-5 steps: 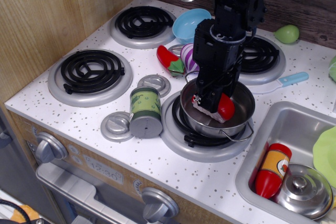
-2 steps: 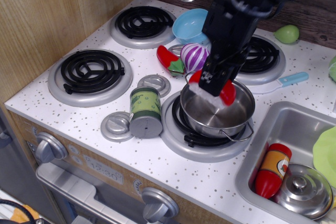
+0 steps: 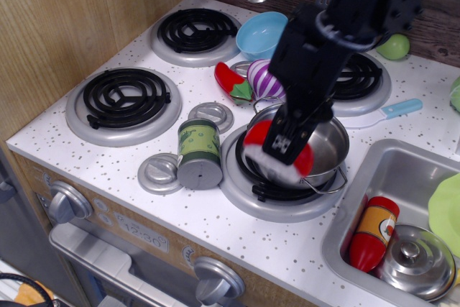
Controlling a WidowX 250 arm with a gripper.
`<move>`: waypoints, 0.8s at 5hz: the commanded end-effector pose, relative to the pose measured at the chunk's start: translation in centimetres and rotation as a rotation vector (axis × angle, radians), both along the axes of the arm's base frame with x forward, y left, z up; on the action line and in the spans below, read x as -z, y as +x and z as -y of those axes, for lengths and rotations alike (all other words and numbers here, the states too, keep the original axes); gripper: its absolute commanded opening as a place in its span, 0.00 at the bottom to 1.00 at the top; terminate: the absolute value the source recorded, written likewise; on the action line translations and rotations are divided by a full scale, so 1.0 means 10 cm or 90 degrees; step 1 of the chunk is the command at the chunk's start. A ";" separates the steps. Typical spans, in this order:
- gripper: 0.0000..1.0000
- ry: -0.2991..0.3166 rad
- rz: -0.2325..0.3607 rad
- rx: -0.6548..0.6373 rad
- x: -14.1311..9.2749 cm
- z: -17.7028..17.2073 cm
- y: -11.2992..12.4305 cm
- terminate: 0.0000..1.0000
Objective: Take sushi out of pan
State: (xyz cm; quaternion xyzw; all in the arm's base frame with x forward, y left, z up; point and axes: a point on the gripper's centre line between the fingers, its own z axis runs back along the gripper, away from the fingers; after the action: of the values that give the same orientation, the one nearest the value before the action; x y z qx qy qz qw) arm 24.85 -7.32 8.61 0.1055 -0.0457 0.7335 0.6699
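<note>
The sushi (image 3: pixel 256 139) has a glossy red top and a white rice base. My black gripper (image 3: pixel 280 150) is shut on it and holds it in the air above the front left rim of the pan. The pan (image 3: pixel 332 147) is a small shiny steel pot with thin wire loop handles, standing on the front right burner (image 3: pixel 244 186). The arm hides much of the pan's inside.
A green can (image 3: pixel 199 153) lies left of the pan. A red pepper (image 3: pixel 230 80), a purple striped ball (image 3: pixel 263 78) and a blue bowl (image 3: pixel 260 34) sit behind it. The sink (image 3: pixel 374 170) at right holds a red-orange bottle (image 3: pixel 371 231) and a steel lid (image 3: pixel 415 259).
My gripper has lifted the sushi out of the pan, then carried it forward and left to above the pan's front left rim.
</note>
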 end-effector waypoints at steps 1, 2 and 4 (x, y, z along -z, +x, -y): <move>0.00 -0.058 0.061 -0.039 0.09 0.11 -0.15 0.00; 0.00 -0.095 0.086 -0.040 0.34 0.16 -0.19 0.00; 0.00 -0.135 0.065 0.001 0.52 0.14 -0.18 0.00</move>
State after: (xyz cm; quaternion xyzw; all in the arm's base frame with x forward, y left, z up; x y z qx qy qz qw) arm 22.83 -8.77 2.60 -0.0046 0.0071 0.7375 0.6753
